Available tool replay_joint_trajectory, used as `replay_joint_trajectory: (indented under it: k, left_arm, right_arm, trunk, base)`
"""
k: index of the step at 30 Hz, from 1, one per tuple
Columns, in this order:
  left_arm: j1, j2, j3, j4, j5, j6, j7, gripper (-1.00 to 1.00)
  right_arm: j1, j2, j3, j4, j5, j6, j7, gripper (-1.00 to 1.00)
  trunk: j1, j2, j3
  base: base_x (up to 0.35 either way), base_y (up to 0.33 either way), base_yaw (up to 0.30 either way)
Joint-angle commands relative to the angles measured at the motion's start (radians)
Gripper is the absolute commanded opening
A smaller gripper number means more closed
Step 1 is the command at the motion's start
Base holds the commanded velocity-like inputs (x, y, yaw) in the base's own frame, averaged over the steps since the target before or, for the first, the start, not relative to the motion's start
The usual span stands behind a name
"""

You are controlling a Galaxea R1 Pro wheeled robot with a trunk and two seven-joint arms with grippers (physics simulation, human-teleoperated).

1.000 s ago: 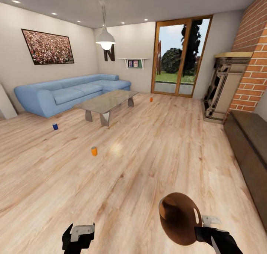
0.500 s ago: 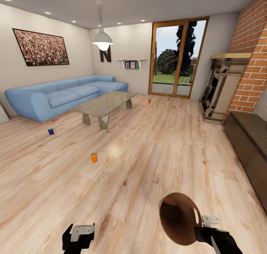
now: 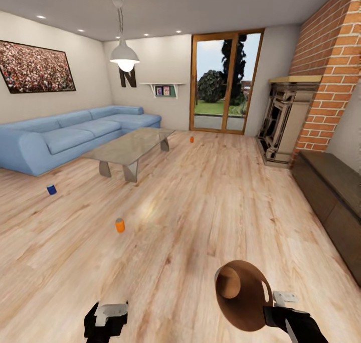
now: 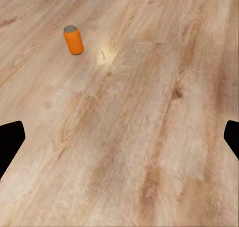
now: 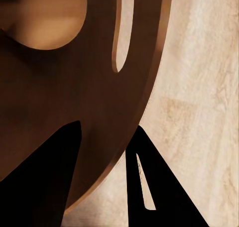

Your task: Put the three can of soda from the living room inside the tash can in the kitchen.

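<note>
Trash can [image 3: 244, 295] gripped by right hand [image 3: 281, 313]; 3 soda cans on floor [image 3: 200, 207].

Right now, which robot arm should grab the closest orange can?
Probably the left. The left gripper is open and empty, on the near orange can's side. The right gripper is shut on the trash can.

Light wood-plank floor [image 3: 210, 202], long blue corner sofa [image 3: 65, 137] along left wall, glass-topped low table [image 3: 128, 147] just before it, white pendant lamp [image 3: 124, 57] overhead, framed picture [image 3: 35, 67], wood-framed glass doors [image 3: 225, 82], brick column [image 3: 328, 77], dark low bench [image 3: 331, 192] at right.
</note>
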State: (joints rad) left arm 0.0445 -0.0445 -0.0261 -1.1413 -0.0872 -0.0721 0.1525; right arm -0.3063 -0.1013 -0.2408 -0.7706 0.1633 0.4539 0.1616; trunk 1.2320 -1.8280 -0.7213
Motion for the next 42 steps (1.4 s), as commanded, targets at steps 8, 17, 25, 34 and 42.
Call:
replay_joint_trajectory:
  k: [8, 17, 25, 34, 42]
  left_arm:
    - [0.000, 0.000, 0.000, 0.000, 0.001, 0.001, -0.001, 1.00]
    - [0.000, 0.000, 0.000, 0.000, 0.001, 0.002, -0.001, 1.00]
    - [0.000, 0.000, 0.000, 0.000, 0.001, 0.002, -0.001, 1.00]
    - [0.000, 0.000, 0.000, 0.000, 0.001, 0.002, -0.001, 1.00]
    - [0.000, 0.000, 0.000, 0.000, 0.001, 0.002, -0.001, 1.00]
  right_arm:
    - [-0.001, 0.000, 0.000, -0.001, -0.009, 0.000, 0.003, -1.00]
    - [-0.001, 0.000, 0.000, -0.001, -0.009, 0.000, 0.002, -1.00]
    - [-0.001, 0.000, 0.000, -0.001, -0.009, 0.000, 0.001, -1.00]
    - [-0.001, 0.001, 0.001, 0.000, -0.009, 0.000, 0.001, -1.00]
    - [-0.001, 0.001, 0.002, 0.001, -0.009, 0.001, 0.001, -1.00]
  trunk:
    - [0.000, 0.000, 0.009]
    - [0.000, 0.000, 0.019]
    - [0.000, 0.000, 0.028]
    - [0.000, 0.000, 0.038]
    - [0.000, 0.000, 0.044]
  base:
    - [0.207, 0.267, -0.184]
    - [0.195, 0.275, -0.184]
    - [0.180, 0.282, -0.184]
    - [0.142, 0.293, -0.175]
    - [0.079, 0.305, -0.119]
